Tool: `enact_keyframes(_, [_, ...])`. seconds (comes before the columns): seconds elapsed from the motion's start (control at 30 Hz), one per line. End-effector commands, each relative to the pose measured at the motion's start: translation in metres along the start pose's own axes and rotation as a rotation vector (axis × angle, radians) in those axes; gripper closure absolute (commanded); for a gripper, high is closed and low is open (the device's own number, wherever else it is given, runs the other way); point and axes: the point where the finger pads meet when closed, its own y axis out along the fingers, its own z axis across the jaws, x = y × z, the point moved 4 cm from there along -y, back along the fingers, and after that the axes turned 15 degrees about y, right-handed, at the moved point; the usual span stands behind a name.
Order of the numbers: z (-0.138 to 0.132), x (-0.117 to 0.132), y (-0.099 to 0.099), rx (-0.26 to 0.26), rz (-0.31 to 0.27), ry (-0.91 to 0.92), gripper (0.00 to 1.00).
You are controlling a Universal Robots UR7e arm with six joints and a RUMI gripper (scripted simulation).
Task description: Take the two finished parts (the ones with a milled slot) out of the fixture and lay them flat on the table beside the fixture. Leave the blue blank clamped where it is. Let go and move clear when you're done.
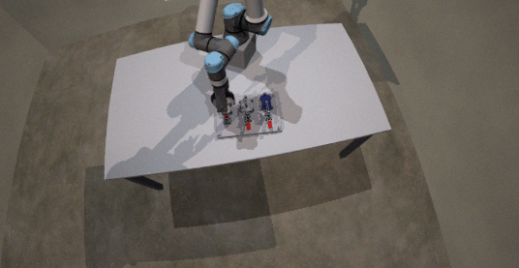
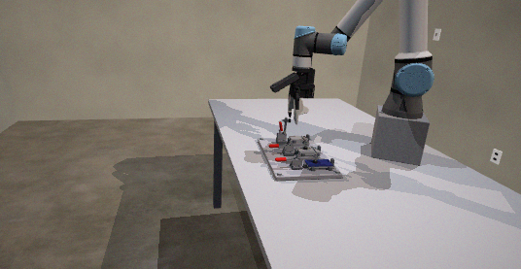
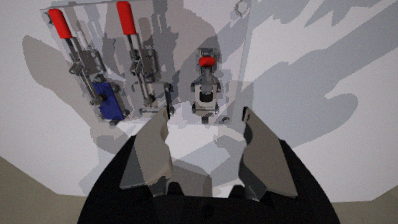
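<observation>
The fixture plate [image 1: 233, 134] [image 2: 311, 177] [image 3: 231, 60] lies on the table with three clamps. A grey slotted part [image 2: 297, 140] [image 3: 213, 105] sits in the end station; its clamp's red handle [image 2: 281, 126] [image 3: 206, 61] stands up. The second grey part [image 1: 246, 104] [image 2: 308, 152] [image 3: 155, 107] sits in the middle station under a clamp with its handle lying down. The blue blank [image 1: 263, 102] [image 2: 318, 163] [image 3: 111, 106] is clamped in the other end station. My gripper [image 2: 294, 118] [image 3: 205, 107] is open and empty, above the end station with the raised handle.
The red handles of the middle clamp [image 1: 248, 126] [image 2: 274, 146] [image 3: 126, 19] and the blank's clamp [image 1: 269, 124] [image 2: 281, 159] [image 3: 60, 24] point away from the arm's base. The base block [image 2: 399, 138] stands on the table behind the fixture.
</observation>
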Motion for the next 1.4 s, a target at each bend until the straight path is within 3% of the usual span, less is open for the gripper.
enact_keyframes(0.0, [0.006, 0.019, -0.001, 0.001, 0.003, -0.001, 0.41])
enact_keyframes(0.8, [0.009, 0.033, 0.002, 0.000, 0.000, -0.002, 0.41])
enact_keyframes(1.37, [0.009, 0.033, 0.034, -0.001, -0.001, -0.002, 0.41])
